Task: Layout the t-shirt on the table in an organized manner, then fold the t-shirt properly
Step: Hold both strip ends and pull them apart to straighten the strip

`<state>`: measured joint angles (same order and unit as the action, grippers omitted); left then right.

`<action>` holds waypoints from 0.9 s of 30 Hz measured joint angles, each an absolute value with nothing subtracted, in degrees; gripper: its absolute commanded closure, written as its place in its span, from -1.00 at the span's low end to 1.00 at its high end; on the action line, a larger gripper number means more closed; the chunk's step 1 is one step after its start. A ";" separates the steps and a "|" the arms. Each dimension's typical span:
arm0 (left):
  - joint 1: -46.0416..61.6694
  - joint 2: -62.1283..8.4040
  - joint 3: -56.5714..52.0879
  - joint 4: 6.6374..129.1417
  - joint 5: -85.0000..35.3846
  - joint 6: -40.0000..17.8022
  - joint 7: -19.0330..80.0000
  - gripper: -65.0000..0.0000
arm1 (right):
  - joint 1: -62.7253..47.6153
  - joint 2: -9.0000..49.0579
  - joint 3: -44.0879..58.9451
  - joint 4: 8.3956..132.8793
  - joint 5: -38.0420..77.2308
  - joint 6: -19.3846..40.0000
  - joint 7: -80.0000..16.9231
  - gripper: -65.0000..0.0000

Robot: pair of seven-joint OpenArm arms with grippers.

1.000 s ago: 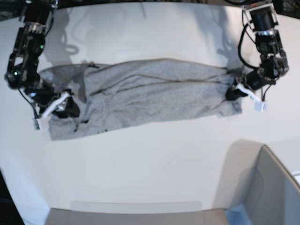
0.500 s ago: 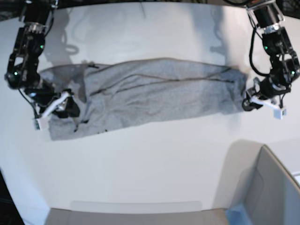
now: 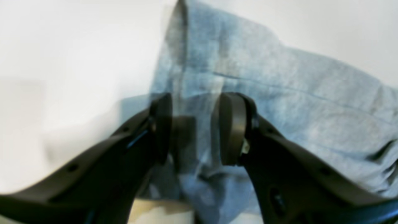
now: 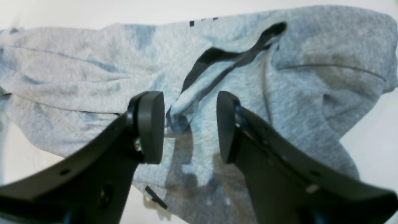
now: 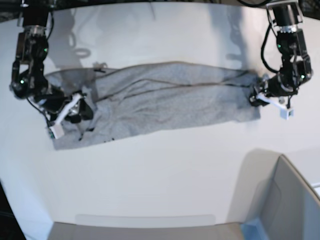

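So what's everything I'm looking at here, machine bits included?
Light heather-grey cotton t-shirt: one, grey with a few black printed marks, stretched in a long rumpled band across the middle of the table.
Large smooth white table: one, white, filling most of the base view.
Grey box-like bin: one, grey, at the lower right corner of the base view.
Left gripper: one, black, jaws open, at the shirt's end on that view's right.
Right gripper: one, black, jaws apart over a raised fold of the shirt's other end.
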<state>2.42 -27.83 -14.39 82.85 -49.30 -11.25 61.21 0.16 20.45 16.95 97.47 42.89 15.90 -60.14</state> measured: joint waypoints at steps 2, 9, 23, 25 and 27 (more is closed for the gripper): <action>2.70 -28.69 -14.41 82.85 -48.88 -11.11 61.12 0.20 | 0.12 20.45 16.95 97.47 42.92 15.90 -60.18 0.16; 2.63 -29.52 -14.39 82.85 -48.71 -11.16 58.98 0.20 | 0.14 20.43 16.91 97.47 42.94 15.90 -60.18 0.16; 2.55 -28.23 -9.89 82.85 -40.29 -11.35 56.53 0.20 | 0.10 20.49 16.84 97.49 42.92 15.90 -60.18 0.16; 2.55 -27.94 -10.61 82.85 -40.27 -11.33 56.51 0.20 | 0.01 20.64 16.86 97.49 42.92 15.90 -60.18 0.16; 2.55 -27.64 -11.00 82.76 -40.71 -11.20 56.42 0.20 | -0.01 20.60 16.86 97.49 42.92 15.90 -60.20 0.16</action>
<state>2.55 -27.64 -11.00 82.76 -40.71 -11.20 56.42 -0.01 20.60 16.86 97.49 42.92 15.90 -60.20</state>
